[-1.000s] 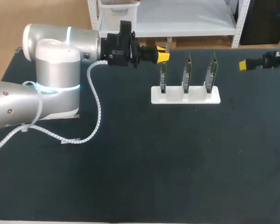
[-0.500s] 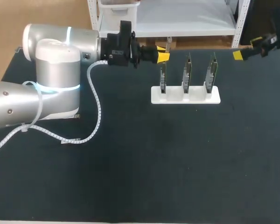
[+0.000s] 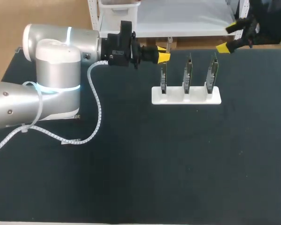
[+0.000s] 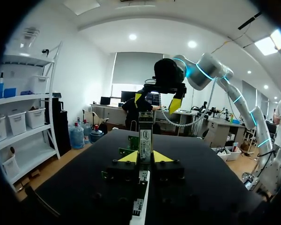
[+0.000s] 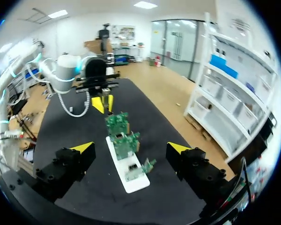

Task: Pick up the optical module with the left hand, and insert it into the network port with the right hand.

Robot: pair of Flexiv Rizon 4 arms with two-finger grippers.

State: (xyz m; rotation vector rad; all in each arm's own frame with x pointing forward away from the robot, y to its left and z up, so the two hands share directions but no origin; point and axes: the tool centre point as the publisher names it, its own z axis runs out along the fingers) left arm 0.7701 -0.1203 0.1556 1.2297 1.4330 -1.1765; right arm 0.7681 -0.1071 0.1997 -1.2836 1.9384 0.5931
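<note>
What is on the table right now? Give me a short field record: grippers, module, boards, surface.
left gripper: shut on the slim silver optical module, close to the board nearest the left arm
right gripper: open, empty, over the table's far right edge
boards: three upright green circuit boards in a white slotted stand
surface: black-covered table

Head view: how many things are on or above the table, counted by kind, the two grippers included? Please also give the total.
Green circuit boards: 3
White holder: 1
Optical module: 1
Grippers, the left gripper and the right gripper: 2
Total: 7
</note>
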